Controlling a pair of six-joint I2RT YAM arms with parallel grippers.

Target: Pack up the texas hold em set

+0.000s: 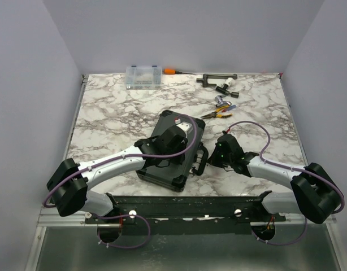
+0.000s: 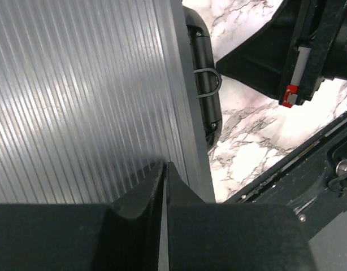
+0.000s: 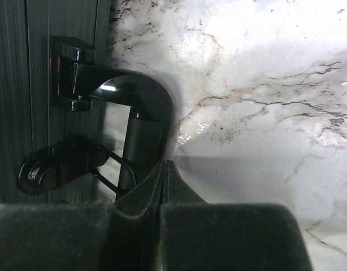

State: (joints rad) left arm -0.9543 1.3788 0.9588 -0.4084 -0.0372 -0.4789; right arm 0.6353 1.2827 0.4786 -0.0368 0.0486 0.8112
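Case [image 1: 168, 176]: shut, flat on the table [image 1: 117, 113] near its front middle, handle [image 3: 142, 130] toward the right arm.
Left gripper [image 2: 164, 169]: fingers pressed together, tip at the ribbed lid.
Right gripper [image 3: 164, 166]: fingers pressed together, tip beside the handle, near a latch [image 3: 55, 166].
Risk: a sideways shove could spin the case if the left tip slipped on the ribs, so the latch might not catch.
Beyond: pliers [image 1: 218, 113], tips right by the case.

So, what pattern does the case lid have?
The case lid is dark grey, finely ribbed; clearest in the left wrist view.
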